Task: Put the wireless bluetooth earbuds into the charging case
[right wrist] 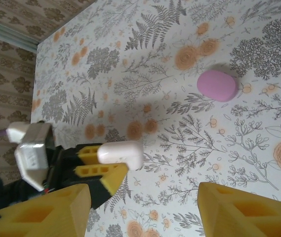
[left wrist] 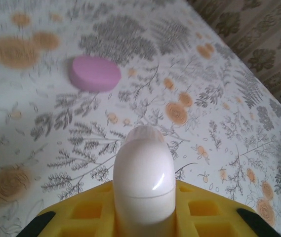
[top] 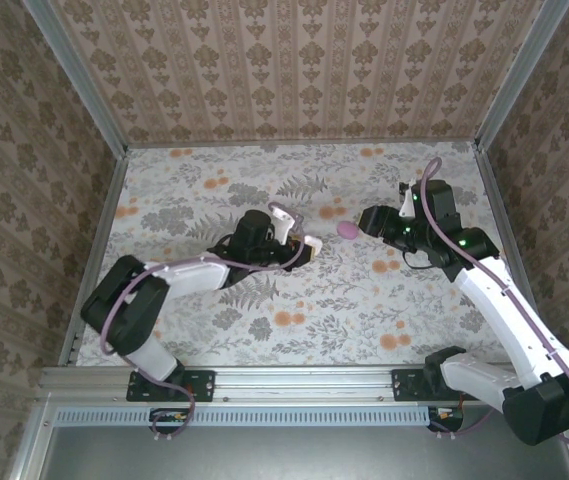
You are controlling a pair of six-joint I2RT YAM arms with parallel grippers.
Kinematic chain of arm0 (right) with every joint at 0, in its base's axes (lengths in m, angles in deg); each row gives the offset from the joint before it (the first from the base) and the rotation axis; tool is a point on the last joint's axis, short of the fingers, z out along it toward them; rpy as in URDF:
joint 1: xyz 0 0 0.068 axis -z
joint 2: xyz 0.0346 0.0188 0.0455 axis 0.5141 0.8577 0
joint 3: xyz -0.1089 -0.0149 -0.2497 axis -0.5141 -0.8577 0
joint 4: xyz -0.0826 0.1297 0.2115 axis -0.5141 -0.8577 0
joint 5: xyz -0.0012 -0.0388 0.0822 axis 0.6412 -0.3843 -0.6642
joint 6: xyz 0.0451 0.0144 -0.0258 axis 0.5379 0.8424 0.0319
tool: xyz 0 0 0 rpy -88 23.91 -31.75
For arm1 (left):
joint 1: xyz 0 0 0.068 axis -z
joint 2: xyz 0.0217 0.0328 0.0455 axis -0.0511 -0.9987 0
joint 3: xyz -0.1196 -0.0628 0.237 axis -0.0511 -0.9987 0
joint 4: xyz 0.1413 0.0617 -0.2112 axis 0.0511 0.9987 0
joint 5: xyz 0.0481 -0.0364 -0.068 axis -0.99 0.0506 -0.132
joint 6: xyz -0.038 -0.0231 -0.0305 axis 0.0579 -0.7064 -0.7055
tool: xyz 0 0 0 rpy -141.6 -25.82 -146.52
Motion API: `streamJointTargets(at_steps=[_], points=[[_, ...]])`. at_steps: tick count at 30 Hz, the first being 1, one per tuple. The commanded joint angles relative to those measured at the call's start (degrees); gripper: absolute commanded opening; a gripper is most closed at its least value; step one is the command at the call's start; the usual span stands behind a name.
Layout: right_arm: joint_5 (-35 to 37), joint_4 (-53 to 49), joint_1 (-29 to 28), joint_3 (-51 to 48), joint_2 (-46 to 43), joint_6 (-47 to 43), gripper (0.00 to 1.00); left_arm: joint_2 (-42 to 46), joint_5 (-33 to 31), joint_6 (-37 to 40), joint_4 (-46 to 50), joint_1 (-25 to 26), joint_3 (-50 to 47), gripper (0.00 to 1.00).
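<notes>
While pinched by the L gripper (right wrist: 100,167), the white case (left wrist: 144,182) is held sticking out past its tips; a pinkish bit (left wrist: 145,134) at the case's far end is too blurred to ID. R gripper (right wrist: 145,207) is spread, nothing btw its jaws. Pink pebble (right wrist: 217,85) lies just ahead of it.

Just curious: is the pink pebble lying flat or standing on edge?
Lying flat: the pink pebble rests broad side down on the table.
</notes>
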Motion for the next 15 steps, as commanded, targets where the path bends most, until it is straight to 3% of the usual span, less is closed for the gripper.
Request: streamJointTargets(at_steps=[1, 7, 15], points=[[-1.53, 1.55, 0.78, -1.23, -1.03, 0.96, 0.61, -4.51, 2.8, -7.58, 6.19, 0.05, 4.44, 0.25], [-2.31, 2.38, 1.57, -2.88, -0.94, 1.53, 0.62, -11.52, 4.86, -14.64, 8.63, 0.03, 7.49, 0.26], [-2.68, 2.6, 1.96, -4.07, -0.84, 2.19, 0.62, -13.89, 1.53, -13.83, 16.75, 0.0, 9.94, 0.28]])
